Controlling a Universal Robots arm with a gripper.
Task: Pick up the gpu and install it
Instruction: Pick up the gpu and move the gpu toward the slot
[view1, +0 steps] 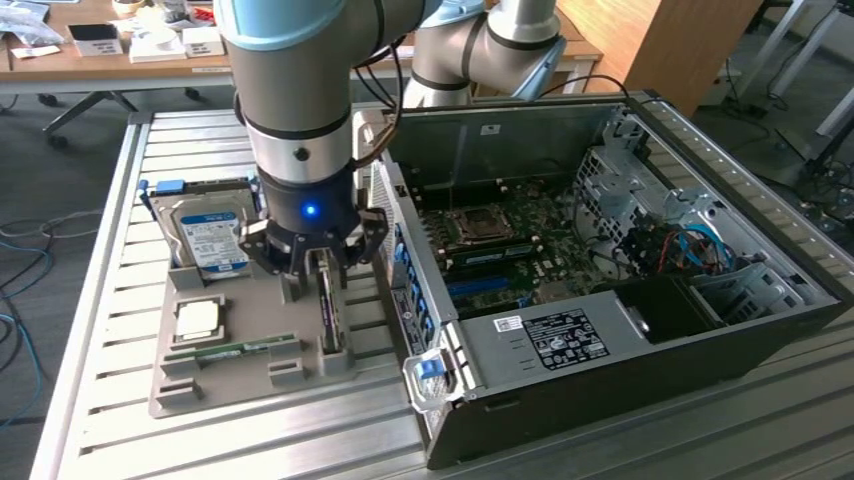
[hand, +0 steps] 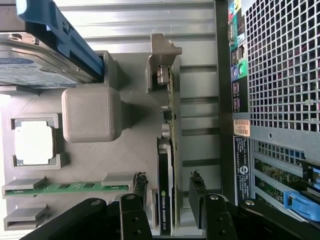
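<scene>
Grey tray (view1: 234, 385) on slatted desk (view1: 107, 430), w/ silver hard drive (view1: 207, 238) in blue rails, square CPU chip (view1: 198, 320) lying flat, green RAM stick (view1: 248, 349) in its slot. Open PC case (view1: 761, 330) just beside tray, motherboard (view1: 521, 240) exposed.

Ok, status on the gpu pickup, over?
Hand open, straddling the gpu. Gpu upright in its grey tray slot, not gripped. Hard drive and memory stick sit apart, clear of the hand.

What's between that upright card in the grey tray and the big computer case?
Mostly bare slatted table, in the wrist view. One of the robot's open fingers also hangs in that gap, between the gpu and the computer case.
</scene>
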